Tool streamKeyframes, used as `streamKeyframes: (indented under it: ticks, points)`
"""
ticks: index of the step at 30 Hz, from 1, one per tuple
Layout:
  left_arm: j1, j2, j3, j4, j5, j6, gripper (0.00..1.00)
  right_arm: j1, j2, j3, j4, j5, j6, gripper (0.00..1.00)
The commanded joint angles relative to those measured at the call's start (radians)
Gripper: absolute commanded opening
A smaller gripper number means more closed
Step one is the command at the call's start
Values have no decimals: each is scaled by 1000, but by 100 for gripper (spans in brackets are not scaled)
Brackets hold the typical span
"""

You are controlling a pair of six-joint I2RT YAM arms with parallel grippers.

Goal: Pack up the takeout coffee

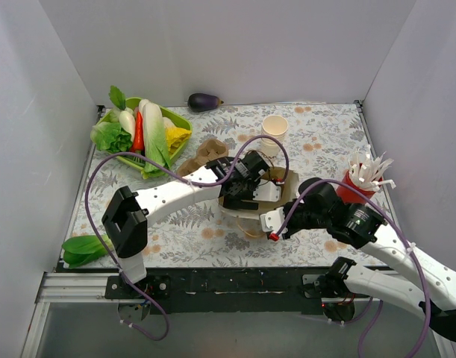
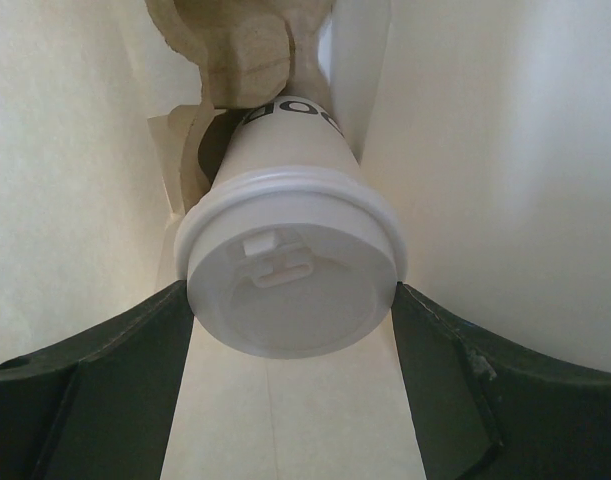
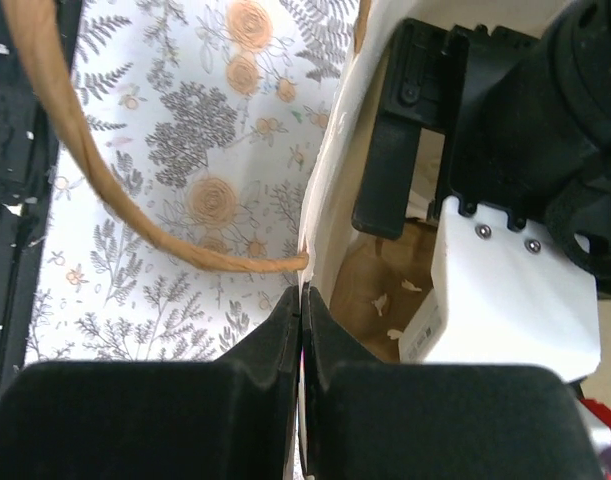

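Observation:
The takeout coffee (image 2: 290,170) is a cream-white cup with dark print and a white lid (image 2: 285,285). It is inside the paper bag (image 1: 287,188), hidden in the top view. My left gripper (image 2: 293,300) reaches down into the bag (image 1: 246,186), and its dark fingers (image 2: 105,400) press both sides of the lid. A pulp carrier piece (image 2: 235,50) lies past the cup's base. My right gripper (image 3: 301,300) is shut on the bag's near wall (image 3: 330,180), beside the twine handle (image 3: 115,190). It sits at the bag's front edge in the top view (image 1: 271,224).
Lidless cream cups (image 1: 275,127) stand behind the bag. A red cup of white straws (image 1: 358,183) is at the right. A pulp drink carrier (image 1: 205,153), a green tray of vegetables (image 1: 179,119), an eggplant (image 1: 204,101) and loose green leaves (image 1: 82,250) lie to the left.

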Motion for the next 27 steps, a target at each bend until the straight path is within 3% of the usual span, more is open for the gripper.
streamKeyframes:
  ticks: [1, 11, 19, 20, 24, 27]
  points:
    - [0, -61, -18, 8, -11, 3, 0, 32, 1, 59, -15, -102, 61, 5]
    - [0, -105, -105, 38, 29, 3, 0, 41, 32, 110, 14, -157, 143, 6]
    - [0, -124, -130, 39, 61, -5, 0, 41, 39, 157, -38, -143, 141, 16]
    - [0, -136, -135, 39, 66, -6, 0, 41, 39, 176, -50, -142, 143, 18]
    - [0, -159, -155, 27, 86, -8, 0, 41, 13, 211, -85, -131, 163, 41]
    - [2, -174, -161, 24, 95, -19, 0, 41, -4, 261, -96, -97, 164, 45]
